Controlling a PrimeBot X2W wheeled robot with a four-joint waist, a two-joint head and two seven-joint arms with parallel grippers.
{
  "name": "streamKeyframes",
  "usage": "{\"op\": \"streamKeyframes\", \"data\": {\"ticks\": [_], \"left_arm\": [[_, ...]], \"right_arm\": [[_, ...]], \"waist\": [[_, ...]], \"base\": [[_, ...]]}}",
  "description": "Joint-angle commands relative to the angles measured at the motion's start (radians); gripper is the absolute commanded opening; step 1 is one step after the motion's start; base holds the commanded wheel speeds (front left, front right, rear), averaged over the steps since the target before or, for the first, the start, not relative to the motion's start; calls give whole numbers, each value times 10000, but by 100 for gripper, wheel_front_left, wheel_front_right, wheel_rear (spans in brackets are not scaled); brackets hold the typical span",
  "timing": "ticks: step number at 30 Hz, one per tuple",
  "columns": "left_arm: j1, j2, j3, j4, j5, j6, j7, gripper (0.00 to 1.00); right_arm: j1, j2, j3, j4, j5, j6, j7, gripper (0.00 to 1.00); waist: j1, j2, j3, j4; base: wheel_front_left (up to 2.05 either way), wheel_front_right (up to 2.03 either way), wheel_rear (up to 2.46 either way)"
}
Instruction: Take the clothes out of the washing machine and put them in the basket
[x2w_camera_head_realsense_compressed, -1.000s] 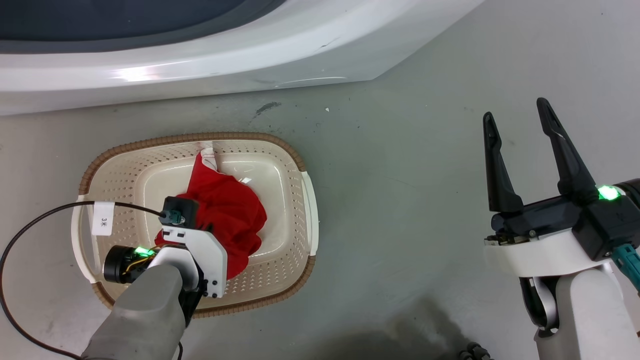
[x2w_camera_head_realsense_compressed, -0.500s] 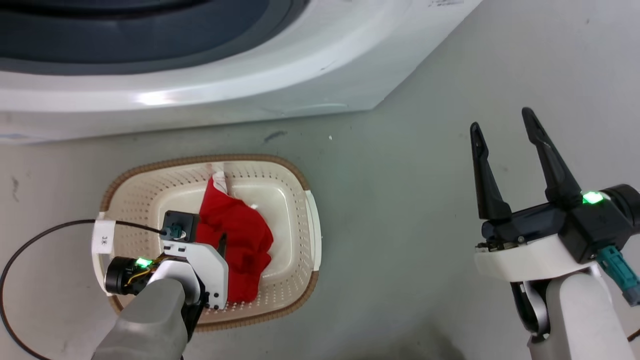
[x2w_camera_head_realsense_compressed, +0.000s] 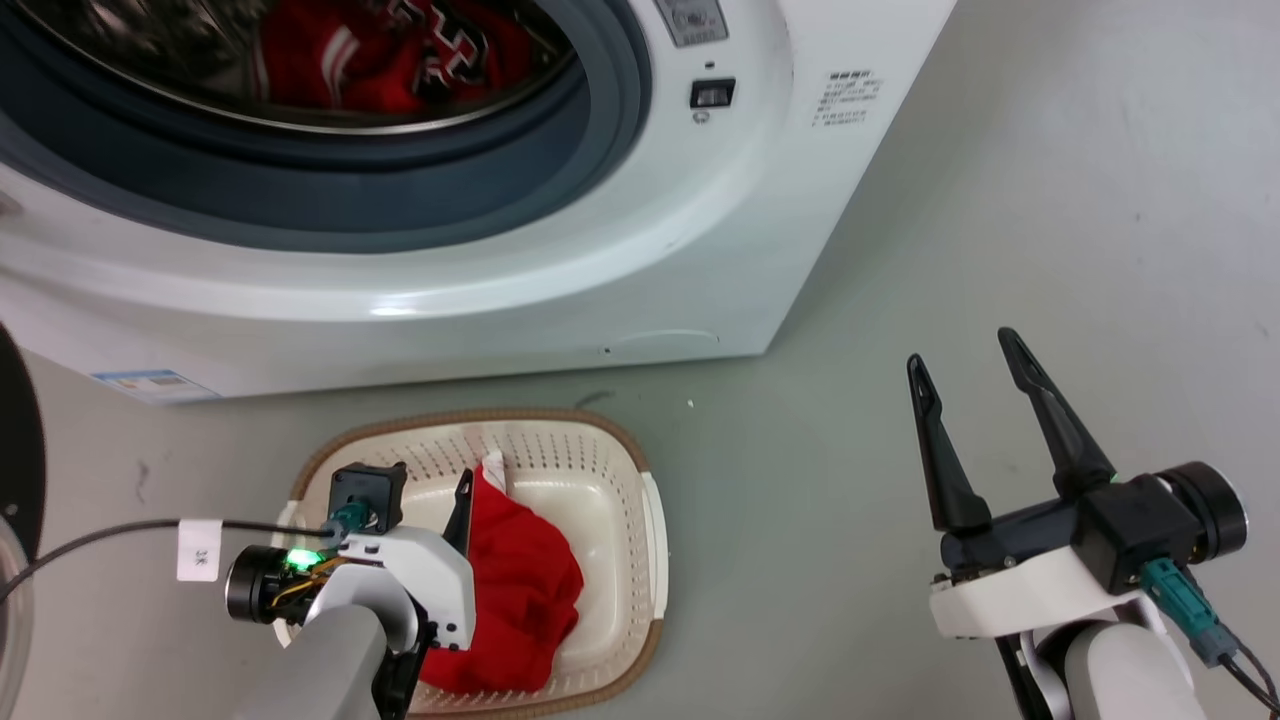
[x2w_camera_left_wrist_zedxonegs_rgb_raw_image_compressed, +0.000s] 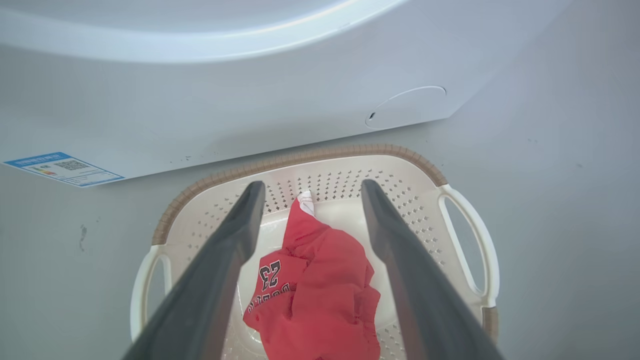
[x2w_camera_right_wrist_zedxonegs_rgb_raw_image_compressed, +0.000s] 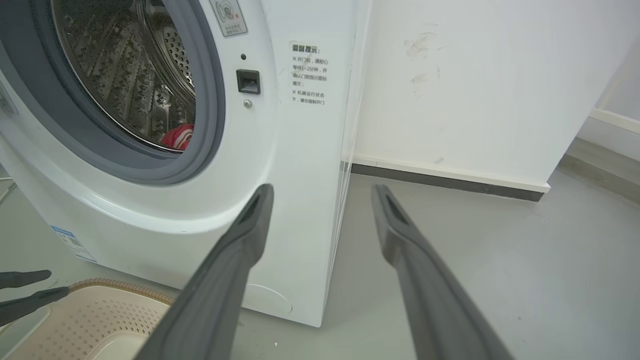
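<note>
The washing machine (x2w_camera_head_realsense_compressed: 700, 250) stands with its round porthole uncovered, and red clothes (x2w_camera_head_realsense_compressed: 380, 50) with white stripes lie in the steel drum; the right wrist view catches a red garment (x2w_camera_right_wrist_zedxonegs_rgb_raw_image_compressed: 177, 137) low in the drum. The basket (x2w_camera_head_realsense_compressed: 652, 520) sits on the floor in front of the washer and holds a red jersey (x2w_camera_left_wrist_zedxonegs_rgb_raw_image_compressed: 320, 290) with the number 23. My left gripper (x2w_camera_left_wrist_zedxonegs_rgb_raw_image_compressed: 312, 186) hangs open above the jersey, touching nothing; one dark finger (x2w_camera_head_realsense_compressed: 462, 510) shows beside the wrist. My right gripper (x2w_camera_head_realsense_compressed: 960, 348) is open and empty over the bare floor to the right.
The black edge of the washer door (x2w_camera_head_realsense_compressed: 15, 440) shows at the far left. Grey floor spreads right of the basket. A white wall with a dark skirting (x2w_camera_right_wrist_zedxonegs_rgb_raw_image_compressed: 450, 180) runs behind the washer's right side. A black cable (x2w_camera_head_realsense_compressed: 100, 545) trails from my left wrist.
The head camera has tilted up, so the whole picture shifted down and the drum came into view. My left gripper has lifted off the jersey, which stays in the basket.
</note>
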Motion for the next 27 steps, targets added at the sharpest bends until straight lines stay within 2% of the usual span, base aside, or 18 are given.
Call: {"op": "streamKeyframes", "data": {"ticks": [1, 6, 13, 20, 27], "left_arm": [[262, 8, 196, -285, 188, 98, -22, 100], [1300, -4, 1561, -2040, 1148, 410, -25, 100], [2603, -312, 3172, -4224, 2525, 653, -24, 100], [3083, -714, 4582, -5895, 3534, 567, -24, 100], [2387, -1089, 5682, -6135, 3931, 256, -25, 100]], "right_arm": [[149, 19, 26, 10, -28, -7, -20, 100], [473, 17, 20, 130, -45, -7, -20, 100], [987, 19, 9, 212, -21, -7, -20, 100], [1143, 17, 65, 176, 70, -7, -20, 100], [827, 19, 65, 105, 137, -7, -20, 100]], "waist": [[0, 0, -450, 129], [0, 0, -1140, 226], [0, 0, -1879, 340], [0, 0, -2049, 293], [0, 0, -1685, 36]], "base": [[0, 0, 0], [0, 0, 0], [0, 0, 0], [0, 0, 0], [0, 0, 0]]}}
